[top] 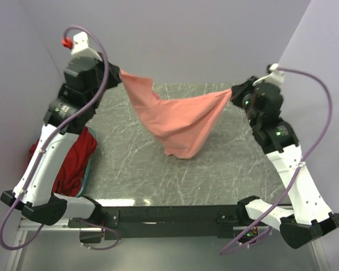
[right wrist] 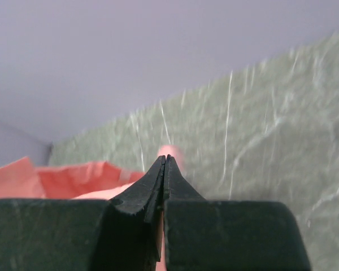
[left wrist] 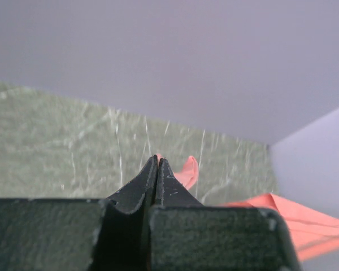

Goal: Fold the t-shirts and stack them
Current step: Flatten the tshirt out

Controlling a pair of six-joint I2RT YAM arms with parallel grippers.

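Top external view shows the salmon-pink t-shirt [top: 178, 121] hanging unfolded in a sagging swag above the middle of the table [top: 231, 169]. It is stretched between the left gripper [top: 118, 74] and the right gripper [top: 232, 94], each pressed together on a pinch of its fabric, as both wrist views confirm. The dark red t-shirt [top: 73, 161] lies crumpled in the teal basket [top: 89, 170] at the table's left edge, so the task looks barely begun: neither shirt is folded, nothing is stacked, and the pink one has yet to be laid flat.
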